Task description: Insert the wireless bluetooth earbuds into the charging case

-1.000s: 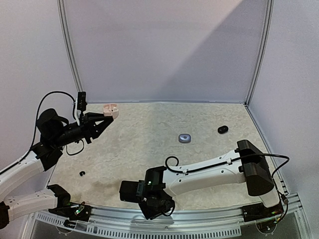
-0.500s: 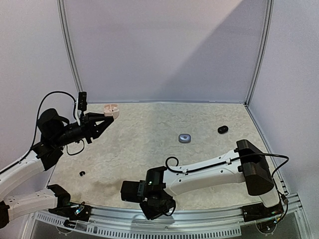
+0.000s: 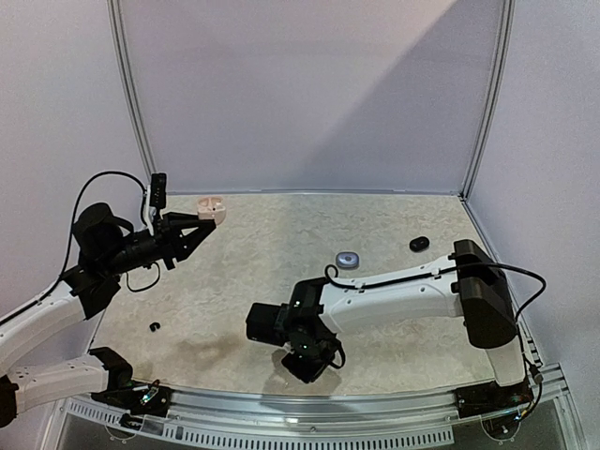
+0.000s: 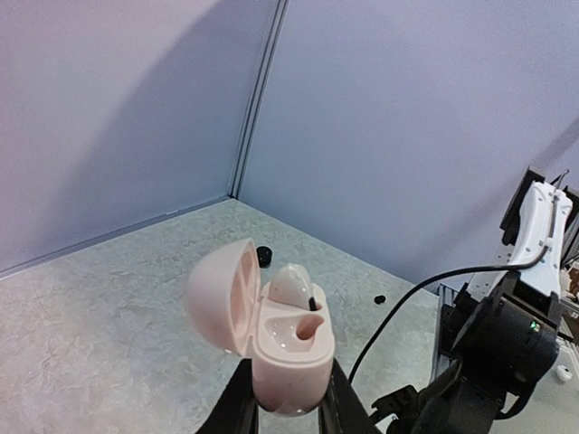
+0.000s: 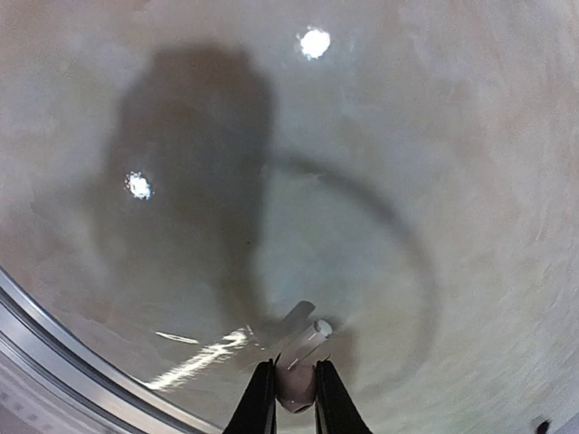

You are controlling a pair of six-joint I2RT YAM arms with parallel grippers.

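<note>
My left gripper (image 3: 204,217) is shut on a pale pink charging case (image 3: 212,207) and holds it in the air over the table's far left. In the left wrist view the case (image 4: 289,353) stands upright between my fingers with its lid (image 4: 220,294) open to the left. One pale earbud (image 4: 291,287) sits in the far socket; the near socket (image 4: 309,327) is bare. My right gripper (image 5: 295,393) is shut on a pale earbud (image 5: 298,371) whose stem points up and right, just above the tabletop. In the top view the right gripper (image 3: 311,364) is near the front edge.
A grey case (image 3: 348,259) and a black case (image 3: 419,244) lie at the mid right. A small black bud (image 3: 155,326) lies front left. The metal front rail (image 5: 54,348) runs close below the right gripper. Wall panels enclose the table.
My right arm has swung right and away from the front rail, carrying the earbud. My left gripper with the case has stayed at about the same height.
</note>
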